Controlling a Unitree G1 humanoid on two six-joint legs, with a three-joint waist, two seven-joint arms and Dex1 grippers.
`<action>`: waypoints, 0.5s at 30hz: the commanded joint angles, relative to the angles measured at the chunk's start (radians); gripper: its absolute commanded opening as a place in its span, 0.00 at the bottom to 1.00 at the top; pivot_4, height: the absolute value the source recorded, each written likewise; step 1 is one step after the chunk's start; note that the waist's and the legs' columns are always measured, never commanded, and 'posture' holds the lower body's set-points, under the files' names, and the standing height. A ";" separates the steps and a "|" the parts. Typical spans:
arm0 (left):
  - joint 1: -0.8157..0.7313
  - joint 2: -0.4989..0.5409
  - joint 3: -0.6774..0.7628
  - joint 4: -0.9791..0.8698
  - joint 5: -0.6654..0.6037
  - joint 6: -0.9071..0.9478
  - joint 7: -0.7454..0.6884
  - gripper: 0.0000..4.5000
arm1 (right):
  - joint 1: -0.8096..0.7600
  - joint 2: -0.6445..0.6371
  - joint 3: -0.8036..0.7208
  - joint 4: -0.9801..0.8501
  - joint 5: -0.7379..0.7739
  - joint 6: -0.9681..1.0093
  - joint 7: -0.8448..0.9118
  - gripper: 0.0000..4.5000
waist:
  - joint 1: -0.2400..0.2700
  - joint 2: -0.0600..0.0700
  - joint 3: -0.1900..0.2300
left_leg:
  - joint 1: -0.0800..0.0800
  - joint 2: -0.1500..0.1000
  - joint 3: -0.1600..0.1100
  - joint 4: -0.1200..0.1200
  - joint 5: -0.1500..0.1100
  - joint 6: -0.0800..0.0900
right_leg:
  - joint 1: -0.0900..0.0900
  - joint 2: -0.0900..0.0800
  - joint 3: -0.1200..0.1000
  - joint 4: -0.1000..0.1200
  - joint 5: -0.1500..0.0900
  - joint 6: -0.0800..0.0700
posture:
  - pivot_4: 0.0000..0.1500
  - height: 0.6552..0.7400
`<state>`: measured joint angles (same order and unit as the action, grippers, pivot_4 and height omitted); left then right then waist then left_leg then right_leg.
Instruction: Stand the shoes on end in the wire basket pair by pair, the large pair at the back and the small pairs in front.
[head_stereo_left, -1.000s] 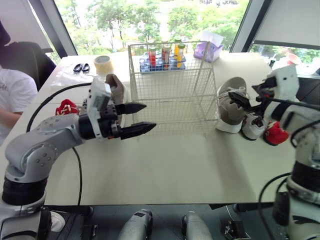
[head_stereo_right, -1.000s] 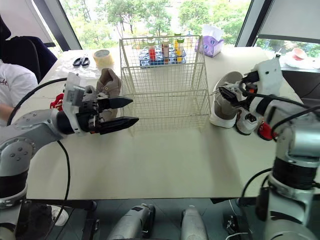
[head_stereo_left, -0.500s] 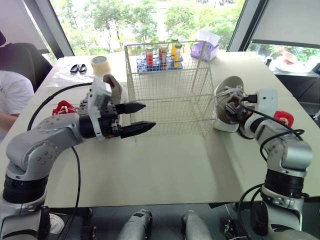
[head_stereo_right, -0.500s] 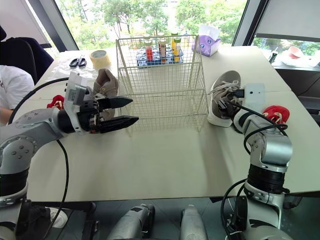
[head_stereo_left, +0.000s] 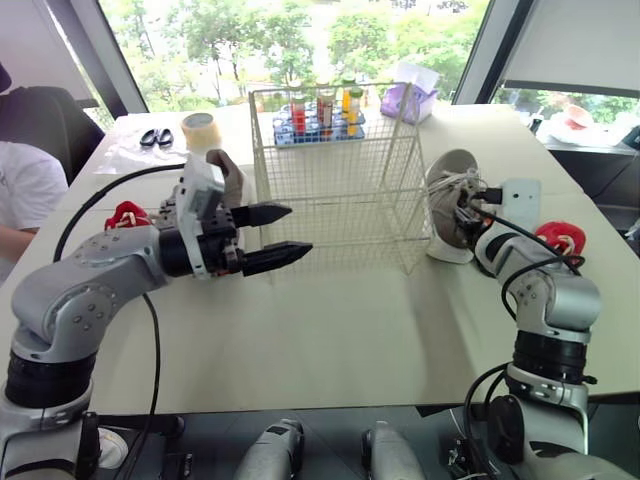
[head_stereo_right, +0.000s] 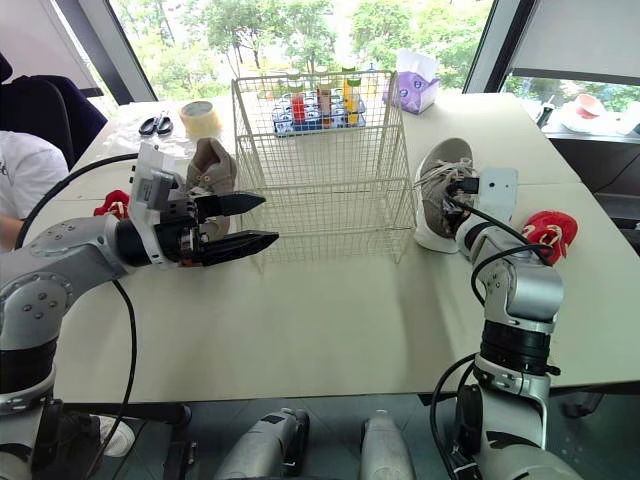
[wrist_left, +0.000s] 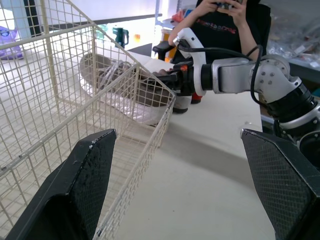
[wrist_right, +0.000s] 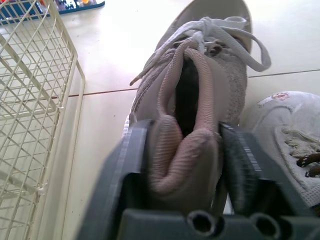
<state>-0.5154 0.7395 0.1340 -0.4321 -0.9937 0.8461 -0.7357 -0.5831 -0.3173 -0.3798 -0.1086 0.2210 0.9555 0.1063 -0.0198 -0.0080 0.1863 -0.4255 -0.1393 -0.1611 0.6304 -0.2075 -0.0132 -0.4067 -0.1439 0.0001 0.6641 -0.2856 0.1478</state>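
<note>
The right pincer (wrist_right: 186, 150), clamped on the heel of the large grey shoe (wrist_right: 227, 80), has it stretching straight away along the tabletop (head_stereo_right: 330, 320), wire basket (head_stereo_right: 320, 170) just to its left; the left pincer (head_stereo_right: 268, 219) gapes empty.

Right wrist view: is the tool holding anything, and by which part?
Yes: the right tool is shut on the large grey shoe, pinching its heel collar from both sides. The left tool is open and holds nothing.
</note>
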 joint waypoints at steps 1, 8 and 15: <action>-0.013 0.006 0.024 -0.018 -0.002 -0.008 -0.001 0.92 | 0.015 0.031 -0.003 -0.052 0.023 0.035 -0.030 0.10 | 0.000 0.000 0.000 | 0.000 0.000 0.000 0.000 0.000 0.000 | 0.000 0.000 0.000 0.000 0.000 0.000 | 1.00 1.00; -0.029 -0.008 0.031 0.026 0.008 -0.029 -0.013 0.92 | -0.086 -0.004 -0.077 -0.161 0.026 -0.058 -0.090 0.07 | 0.003 0.003 0.002 | 0.000 0.001 0.000 -0.002 0.000 -0.001 | -0.001 0.001 0.001 0.000 0.000 0.000 | 1.00 1.00; -0.123 -0.060 0.061 0.127 -0.020 -0.028 0.013 0.92 | -0.227 -0.080 -0.120 -0.237 0.109 -0.122 -0.050 0.07 | 0.003 0.004 0.002 | -0.001 0.001 0.001 -0.003 0.002 -0.004 | -0.003 0.002 0.002 0.000 0.000 0.000 | 1.00 1.00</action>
<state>-0.6127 0.6821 0.1539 -0.3103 -0.9962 0.8361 -0.7287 -0.7802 -0.3735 -0.4917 -0.2660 0.2950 0.8797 0.0310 -0.0168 -0.0040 0.1886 -0.4267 -0.1382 -0.1606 0.6274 -0.2053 -0.0169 -0.4097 -0.1423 0.0017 0.6637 -0.2857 0.1476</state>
